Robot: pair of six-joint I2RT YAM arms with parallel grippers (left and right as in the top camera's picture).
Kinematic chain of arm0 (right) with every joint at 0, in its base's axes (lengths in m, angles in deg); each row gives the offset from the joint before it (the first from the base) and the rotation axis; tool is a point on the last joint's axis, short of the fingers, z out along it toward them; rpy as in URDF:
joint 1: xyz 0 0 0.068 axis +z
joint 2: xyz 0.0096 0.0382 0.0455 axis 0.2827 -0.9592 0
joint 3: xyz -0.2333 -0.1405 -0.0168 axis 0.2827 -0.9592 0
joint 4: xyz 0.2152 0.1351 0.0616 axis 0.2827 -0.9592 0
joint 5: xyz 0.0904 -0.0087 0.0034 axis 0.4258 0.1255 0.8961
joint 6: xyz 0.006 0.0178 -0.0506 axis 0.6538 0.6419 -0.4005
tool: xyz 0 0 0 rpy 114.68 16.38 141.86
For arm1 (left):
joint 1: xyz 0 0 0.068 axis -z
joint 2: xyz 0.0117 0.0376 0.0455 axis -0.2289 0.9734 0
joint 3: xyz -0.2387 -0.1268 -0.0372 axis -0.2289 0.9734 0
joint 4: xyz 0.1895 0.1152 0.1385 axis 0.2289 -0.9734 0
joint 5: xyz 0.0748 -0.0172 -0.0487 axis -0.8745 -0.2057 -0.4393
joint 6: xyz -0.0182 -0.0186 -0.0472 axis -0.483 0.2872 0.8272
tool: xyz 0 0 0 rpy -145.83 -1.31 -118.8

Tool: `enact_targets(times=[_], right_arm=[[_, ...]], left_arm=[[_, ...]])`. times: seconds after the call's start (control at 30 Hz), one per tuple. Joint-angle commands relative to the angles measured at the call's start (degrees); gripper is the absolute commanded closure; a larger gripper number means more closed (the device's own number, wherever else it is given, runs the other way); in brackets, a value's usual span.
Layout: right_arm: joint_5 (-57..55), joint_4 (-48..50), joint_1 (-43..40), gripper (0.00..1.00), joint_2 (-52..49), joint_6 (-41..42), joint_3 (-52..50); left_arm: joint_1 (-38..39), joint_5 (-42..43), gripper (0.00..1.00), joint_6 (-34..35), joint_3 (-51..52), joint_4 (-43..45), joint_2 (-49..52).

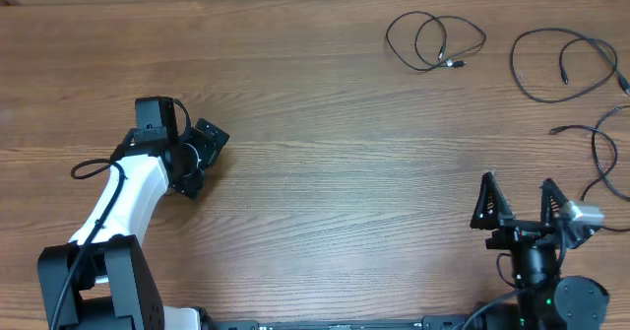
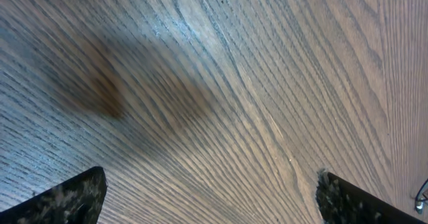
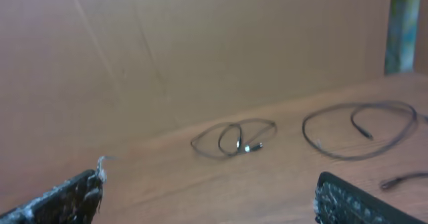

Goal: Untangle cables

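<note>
Pretty much done I think: three cables (image 1: pixel 454 64) lie apart around 1 o'clock; my left hand (image 1: pixel 202 158) and right hand (image 1: pixel 518 182) gape wide, empty.

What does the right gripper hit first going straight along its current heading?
Probably the small coiled cable, near centre ahead of the open fingers of the right gripper in its wrist view, with bare table before it. Height is unclear: it could pass over and reach the brown wall behind.
</note>
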Motion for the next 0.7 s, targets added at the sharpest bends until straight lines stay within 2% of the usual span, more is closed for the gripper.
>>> enact_targets(times=[0.0,0.67], right_arm=[[0.4,4.2,-0.1,0.0,0.7,-0.1,-4.3],[0.3,25.9,-0.1,0.0,0.8,0.0,-21.7]], left_arm=[[0.1,-0.3,0.0,-1.1,-0.2,0.1,-0.3],[0.1,-0.3,0.01,-1.1,-0.2,0.1,-0.3]])
